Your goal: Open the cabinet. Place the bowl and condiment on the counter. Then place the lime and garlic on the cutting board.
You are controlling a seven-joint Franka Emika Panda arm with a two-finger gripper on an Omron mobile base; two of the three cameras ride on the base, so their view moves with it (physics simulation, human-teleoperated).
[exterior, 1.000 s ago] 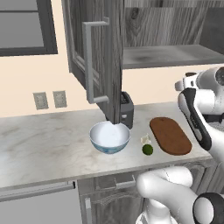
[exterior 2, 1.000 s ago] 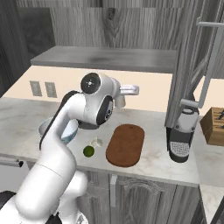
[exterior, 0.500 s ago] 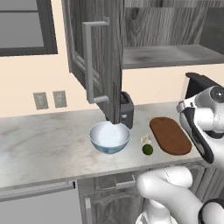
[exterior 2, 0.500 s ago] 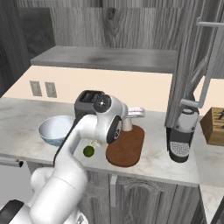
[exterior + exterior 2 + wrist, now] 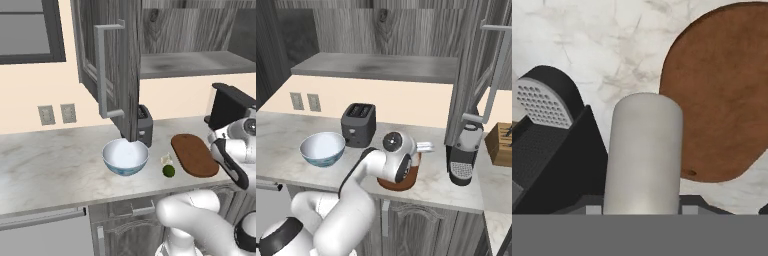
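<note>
Cabinet point(image 5: 117, 65) door stands wide open over the counter point(image 5: 50, 160). Bowl point(image 5: 125, 156) is already down on the marble, in front of the toaster point(image 5: 145, 125).

Gripper point(image 5: 642, 207): fingers clamped on the condiment point(image 5: 644, 150). The pale bottle stands out sideways from between them, its long axis running across the line the hand looks down. One arm only, so no choice of reach.

Where it hangs: in the right base view the hand is out over the cutting board's point(image 5: 408, 177) far end, pointing toward the coffee machine point(image 5: 463, 155). Looking along the hand, the bottle's free end sits over bare marble, with the board to one side and the machine's dark base and drip grille close on the other.

Judgement: the step in hand is setting the condiment on the counter. What matters is that strip of marble between board end and machine. It is narrow. A drift one way puts the bottle on the board, the other way knocks it against the machine. The counter's front edge is also near on that side. Wider open marble lies left of the bowl.

Lime point(image 5: 169, 171) and garlic point(image 5: 166, 159) rest on the counter just beside the board's near left edge, garlic behind lime, neither on the wood yet.
</note>
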